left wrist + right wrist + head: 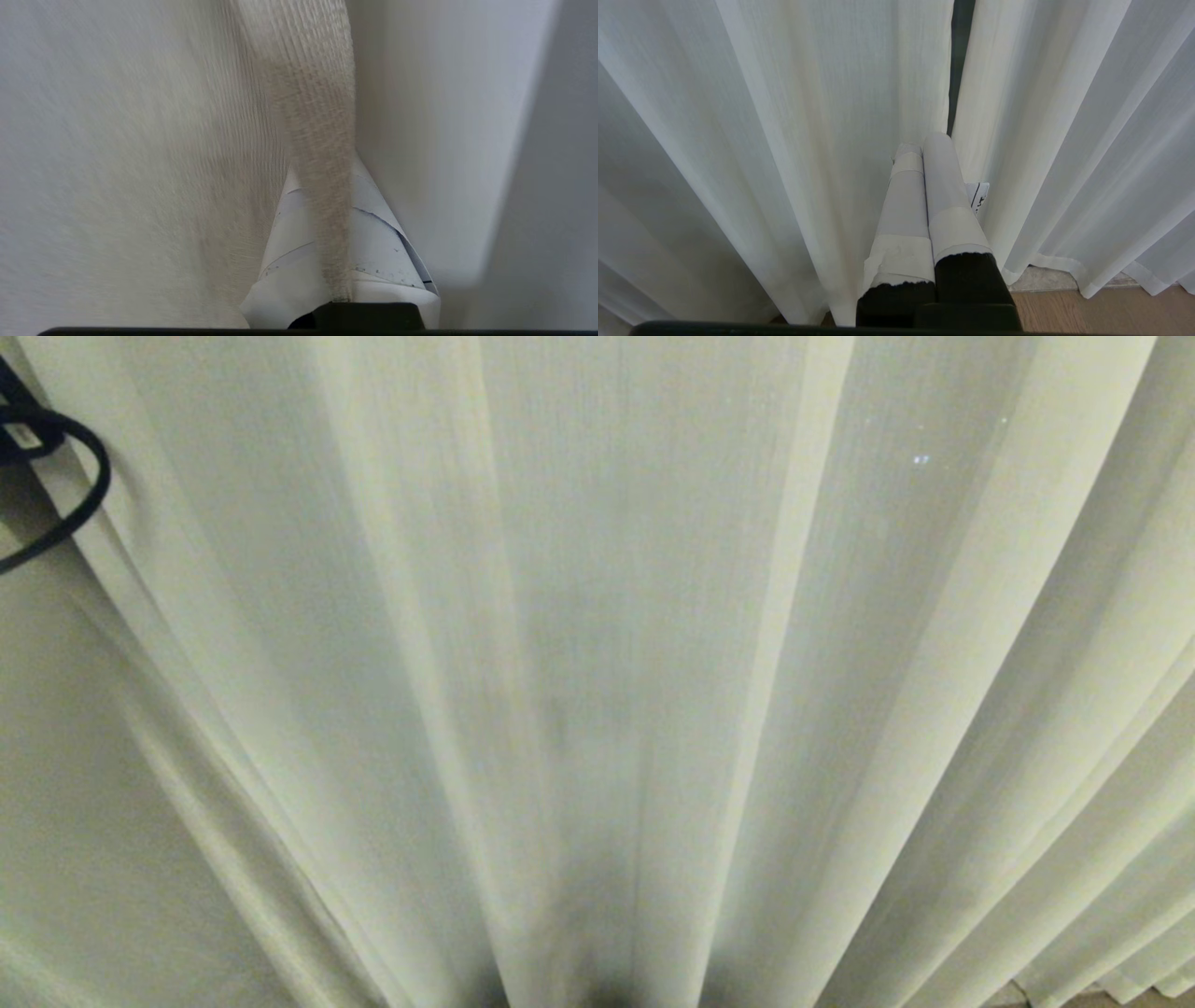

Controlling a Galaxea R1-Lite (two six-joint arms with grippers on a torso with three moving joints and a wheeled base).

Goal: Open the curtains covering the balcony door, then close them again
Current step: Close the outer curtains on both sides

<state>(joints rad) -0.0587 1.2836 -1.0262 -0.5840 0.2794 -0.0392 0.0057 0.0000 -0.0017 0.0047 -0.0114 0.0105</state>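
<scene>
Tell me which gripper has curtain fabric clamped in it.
The left gripper: a hemmed curtain edge runs between its fingers. The right gripper is shut on nothing, pointing at the curtains' gap.

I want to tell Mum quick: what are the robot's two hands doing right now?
Left gripper: shut on the hemmed edge of the curtains.
Right gripper: shut, holding nothing, close in front of the curtains.

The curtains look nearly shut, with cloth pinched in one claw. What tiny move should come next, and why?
Probably the left gripper, shut on a hemmed edge of the curtains, should draw it a little further across. The right wrist view shows a thin dark slit between the panels. The right gripper is shut, holding nothing.
</scene>
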